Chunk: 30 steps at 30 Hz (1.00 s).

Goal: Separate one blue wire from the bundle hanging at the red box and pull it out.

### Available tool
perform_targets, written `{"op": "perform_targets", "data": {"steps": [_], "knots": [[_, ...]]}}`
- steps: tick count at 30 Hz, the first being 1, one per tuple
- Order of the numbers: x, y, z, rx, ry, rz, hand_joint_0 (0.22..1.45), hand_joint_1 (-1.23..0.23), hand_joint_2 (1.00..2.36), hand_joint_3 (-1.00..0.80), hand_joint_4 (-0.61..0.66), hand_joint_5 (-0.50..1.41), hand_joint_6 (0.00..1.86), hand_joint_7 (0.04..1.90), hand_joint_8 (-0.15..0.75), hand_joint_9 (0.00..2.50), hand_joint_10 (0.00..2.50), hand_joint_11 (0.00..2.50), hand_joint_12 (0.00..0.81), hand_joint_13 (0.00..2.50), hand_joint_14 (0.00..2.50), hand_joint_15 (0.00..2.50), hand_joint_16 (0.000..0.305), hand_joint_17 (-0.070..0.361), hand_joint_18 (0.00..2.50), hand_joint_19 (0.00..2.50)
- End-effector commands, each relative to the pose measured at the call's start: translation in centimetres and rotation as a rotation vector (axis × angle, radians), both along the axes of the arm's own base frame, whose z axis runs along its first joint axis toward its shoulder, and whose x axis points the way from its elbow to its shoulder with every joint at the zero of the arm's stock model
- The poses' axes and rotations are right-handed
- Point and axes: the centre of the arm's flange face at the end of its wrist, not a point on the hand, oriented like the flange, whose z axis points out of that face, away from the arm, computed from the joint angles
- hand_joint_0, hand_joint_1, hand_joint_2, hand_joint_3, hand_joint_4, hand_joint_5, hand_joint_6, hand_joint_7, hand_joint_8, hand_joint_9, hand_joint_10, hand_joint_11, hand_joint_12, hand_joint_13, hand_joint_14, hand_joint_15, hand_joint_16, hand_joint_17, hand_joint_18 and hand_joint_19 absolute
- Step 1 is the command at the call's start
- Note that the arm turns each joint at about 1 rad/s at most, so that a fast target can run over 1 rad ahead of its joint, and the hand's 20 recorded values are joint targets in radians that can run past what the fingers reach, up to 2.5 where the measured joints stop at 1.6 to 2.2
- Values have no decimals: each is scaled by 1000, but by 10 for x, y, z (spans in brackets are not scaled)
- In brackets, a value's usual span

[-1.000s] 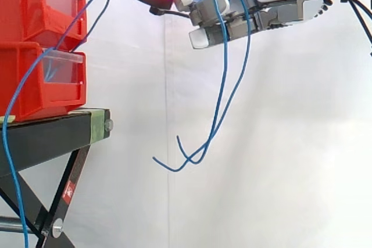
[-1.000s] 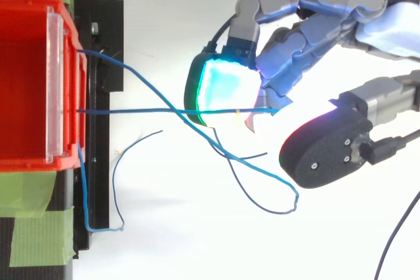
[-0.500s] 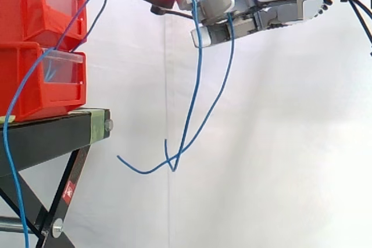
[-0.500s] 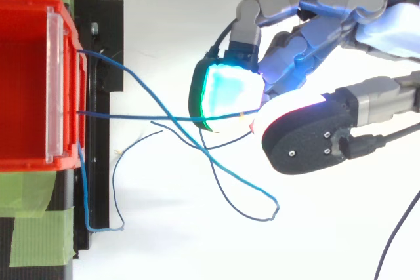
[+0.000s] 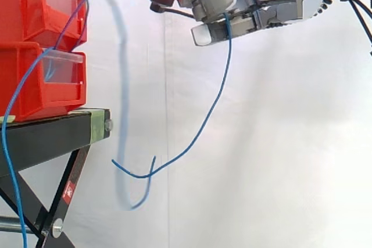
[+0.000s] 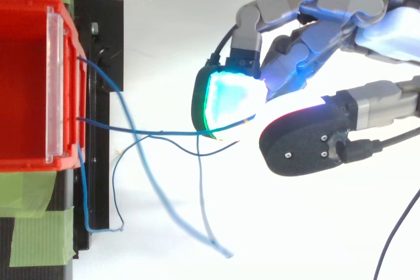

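Observation:
My hand is up at the right, level with the upper red bin. Its fingers and thumb are curled, pinching one blue wire that hangs from them in a long curve. From above, that wire runs from the red bin to the pinch between the glowing cyan fingertip and the black thumb pad. A second blue wire swings loose and blurred beside the bins, also seen as a pale streak. A third wire droops along the stand.
Two red bins are stacked on a black stand with green tape on it. A blue wire hangs down past the stand's legs at the left. White curtain lies behind and below the hand.
One of the two wires in the hand has slipped free and swung left and down toward the stand. The other stays pinched. The thumb pad has closed in on the cyan fingertip.

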Motion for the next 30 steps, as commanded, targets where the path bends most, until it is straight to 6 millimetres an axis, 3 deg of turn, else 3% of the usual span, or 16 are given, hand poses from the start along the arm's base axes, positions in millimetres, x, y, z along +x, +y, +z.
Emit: {"op": "perform_targets", "data": {"steps": [1,14,30], "knots": [[0,1,0,0,0,1,609,-711,1033,23,29,-169,813,1157,338,966,21,1150,344,1124,6,1677,47,105,701,950],[-1,1,-1,-3,6,0,606,-754,1031,83,-71,-145,788,1254,322,1016,21,1143,375,1004,15,1514,49,110,661,934],[-11,-1,-9,-94,117,11,606,-764,1030,96,-76,-137,780,1285,313,938,22,1045,391,476,22,672,50,113,490,823]]}}
